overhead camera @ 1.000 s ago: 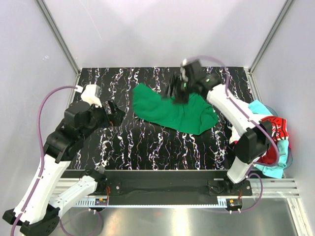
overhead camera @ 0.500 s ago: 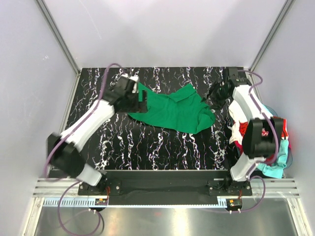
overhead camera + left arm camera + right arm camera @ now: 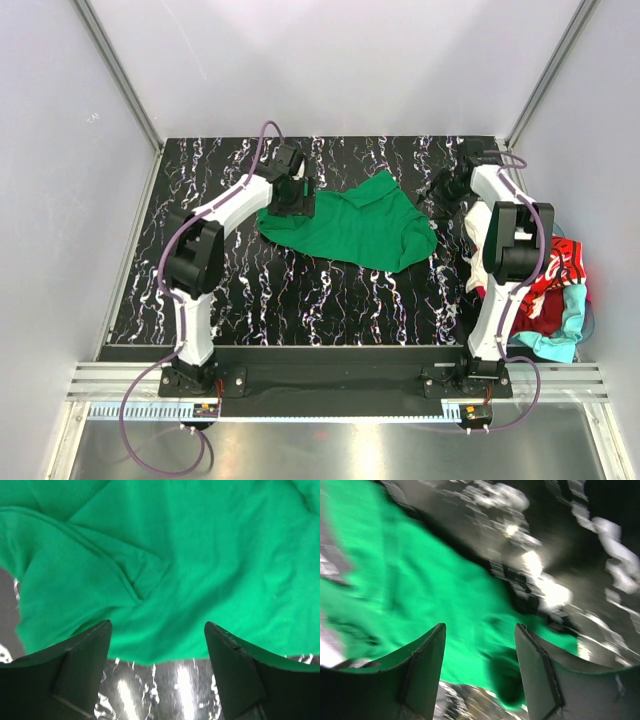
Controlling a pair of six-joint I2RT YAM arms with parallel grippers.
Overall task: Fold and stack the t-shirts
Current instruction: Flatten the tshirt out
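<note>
The bright green t-shirt (image 3: 350,228) lies crumpled and spread in the middle of the black marbled table; it also shows in the left wrist view (image 3: 165,555) and the right wrist view (image 3: 420,595). My left gripper (image 3: 300,198) is open at the shirt's left edge, and the hem lies just ahead of its jaws (image 3: 157,625), which hold nothing. My right gripper (image 3: 438,190) is open and empty at the shirt's far right edge, over a fold of green cloth (image 3: 480,626). The red t-shirt (image 3: 548,278), the turquoise one (image 3: 560,335) and the white one (image 3: 482,262) lie heaped at the right.
The heap of shirts hangs over the table's right edge (image 3: 520,230). White walls and metal frame posts (image 3: 120,80) close in the back and sides. Bare marbled table (image 3: 300,300) lies in front of the green shirt.
My left arm swung from the table's left side to the green shirt's left edge. My right gripper left the shirt's top and moved out to its far right edge. The shirt's left part shifted.
</note>
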